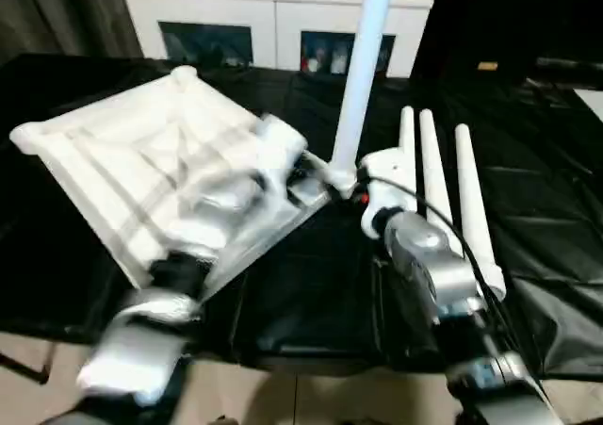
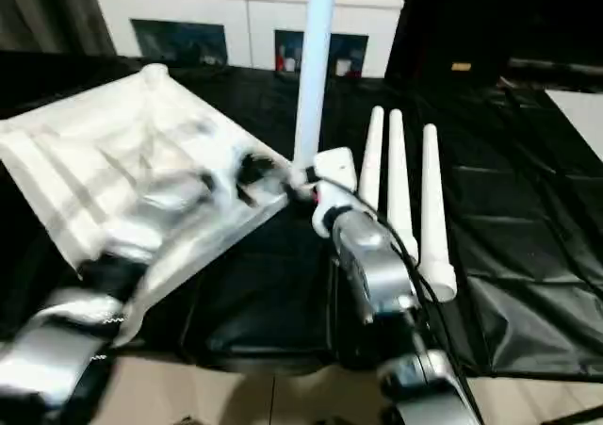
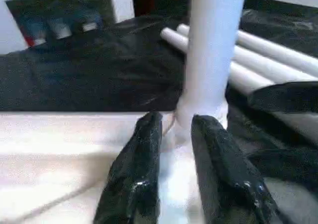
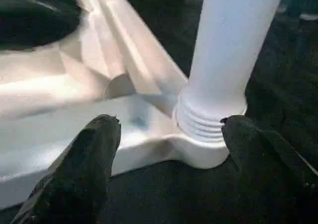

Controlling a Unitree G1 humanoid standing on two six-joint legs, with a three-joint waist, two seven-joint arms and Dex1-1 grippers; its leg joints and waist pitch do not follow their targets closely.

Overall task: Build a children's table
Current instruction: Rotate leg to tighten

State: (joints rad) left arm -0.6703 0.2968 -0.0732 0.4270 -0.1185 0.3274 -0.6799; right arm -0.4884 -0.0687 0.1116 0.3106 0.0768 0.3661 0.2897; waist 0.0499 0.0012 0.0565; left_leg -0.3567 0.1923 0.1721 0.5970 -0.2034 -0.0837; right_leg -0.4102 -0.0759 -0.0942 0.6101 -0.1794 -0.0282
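Note:
The children's table top (image 1: 141,161) lies upside down on the black cloth, ribbed underside up. One white leg (image 1: 363,67) stands upright in its near right corner socket (image 4: 203,144). Three more legs (image 1: 435,171) lie side by side on the cloth to the right. My left gripper (image 3: 176,122) moves over the table top's rim just beside the upright leg's base, its fingers (image 3: 144,149) a little apart with nothing between them. My right gripper (image 4: 171,124) stands open on either side of the socket, both fingertips clear of the leg's threaded base.
A white cabinet (image 1: 273,10) with glass doors stands behind the work surface. The black cloth (image 1: 537,180) covers the surface out to the right. The surface's front edge and the pale floor (image 1: 311,392) lie close below my forearms.

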